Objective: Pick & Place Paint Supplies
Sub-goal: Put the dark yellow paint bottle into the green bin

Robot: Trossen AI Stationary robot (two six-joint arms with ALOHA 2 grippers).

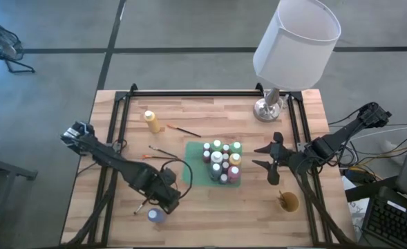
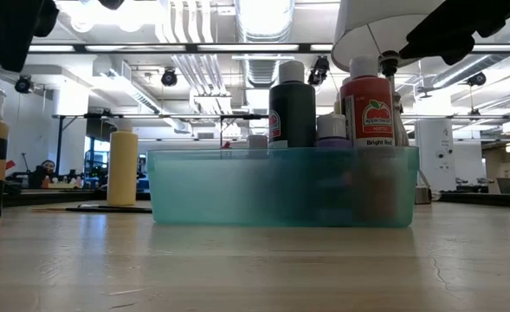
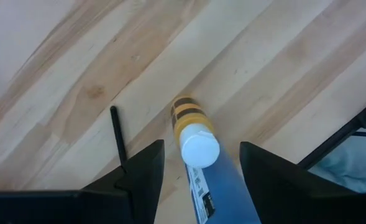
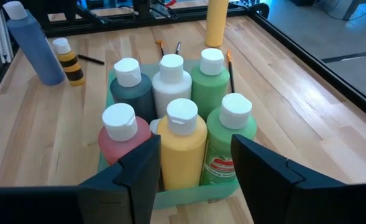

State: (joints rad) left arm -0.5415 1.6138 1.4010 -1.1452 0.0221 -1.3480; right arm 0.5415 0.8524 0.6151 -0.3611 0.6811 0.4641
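Near the counter's point(image 1: 210, 200) front edge, the left gripper point(image 3: 198, 163) has its open fingers either side of a standing blue bottle point(image 3: 217, 193), not yet squeezing. Best to close low on the body (below the white cap), then lift straight. Right gripper point(image 4: 192, 158), fingers open, waits beside the bin point(image 4: 189, 196) of bottles.

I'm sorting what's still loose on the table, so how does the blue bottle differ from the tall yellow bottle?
The blue bottle has a white cap, and so does the tall yellow bottle. The blue bottle stands between the open fingers of the left claw, while the yellow one stands alone near the table's far edge. Both are upright and outside the green tray.
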